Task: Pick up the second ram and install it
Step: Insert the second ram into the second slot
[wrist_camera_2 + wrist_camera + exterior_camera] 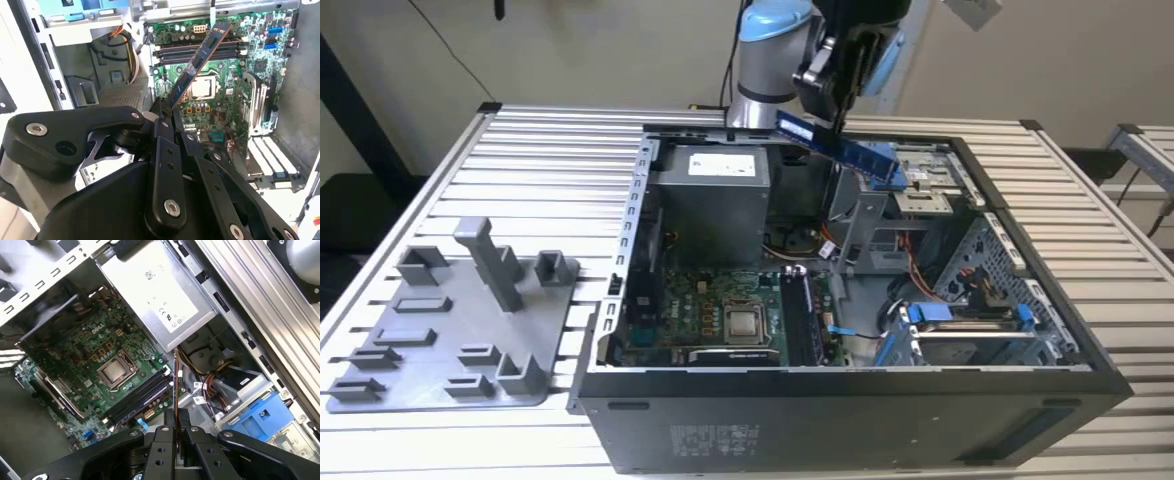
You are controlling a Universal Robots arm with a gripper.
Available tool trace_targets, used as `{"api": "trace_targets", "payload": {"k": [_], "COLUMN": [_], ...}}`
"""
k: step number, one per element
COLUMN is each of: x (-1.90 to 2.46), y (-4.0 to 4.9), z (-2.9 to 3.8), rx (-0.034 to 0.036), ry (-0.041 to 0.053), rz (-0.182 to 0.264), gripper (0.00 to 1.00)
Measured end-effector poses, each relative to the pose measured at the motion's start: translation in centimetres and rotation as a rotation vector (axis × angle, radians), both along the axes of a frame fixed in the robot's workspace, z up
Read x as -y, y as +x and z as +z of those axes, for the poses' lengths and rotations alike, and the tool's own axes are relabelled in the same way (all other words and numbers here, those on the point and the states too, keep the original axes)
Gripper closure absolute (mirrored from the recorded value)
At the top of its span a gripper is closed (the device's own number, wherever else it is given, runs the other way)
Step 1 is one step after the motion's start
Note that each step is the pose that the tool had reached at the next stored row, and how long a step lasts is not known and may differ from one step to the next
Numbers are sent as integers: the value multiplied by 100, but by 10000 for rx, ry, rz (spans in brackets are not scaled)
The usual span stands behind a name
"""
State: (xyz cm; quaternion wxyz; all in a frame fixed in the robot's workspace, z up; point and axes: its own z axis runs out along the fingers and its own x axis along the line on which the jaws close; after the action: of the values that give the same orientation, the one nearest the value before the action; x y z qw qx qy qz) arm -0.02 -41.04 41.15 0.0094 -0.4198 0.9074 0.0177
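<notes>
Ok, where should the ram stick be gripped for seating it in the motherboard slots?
Probably near the middle of its length, clamped across its two flat faces from above one long edge, as the gripper holds the second ram: thin and flat, its other long edge is left free for the memory slots.

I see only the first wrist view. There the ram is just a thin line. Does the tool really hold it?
Observer: Yes. In the second wrist view the tool is shut on the second ram near its middle.
Operator: Is it inside the case?
Observer: No. In the exterior view it hangs tilted above the open computer case.
Operator: Where is the tray?
Observer: The grey tray lies at the exterior view's left of the case.
</notes>
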Motion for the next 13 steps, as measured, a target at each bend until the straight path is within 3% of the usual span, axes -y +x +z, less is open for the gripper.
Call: {"api": "trace_targets", "payload": {"k": [13], "x": [0], "y": [0], "z": [-7], "rx": [0], "ry": [1], "rz": [-1526], "gripper": [86]}}
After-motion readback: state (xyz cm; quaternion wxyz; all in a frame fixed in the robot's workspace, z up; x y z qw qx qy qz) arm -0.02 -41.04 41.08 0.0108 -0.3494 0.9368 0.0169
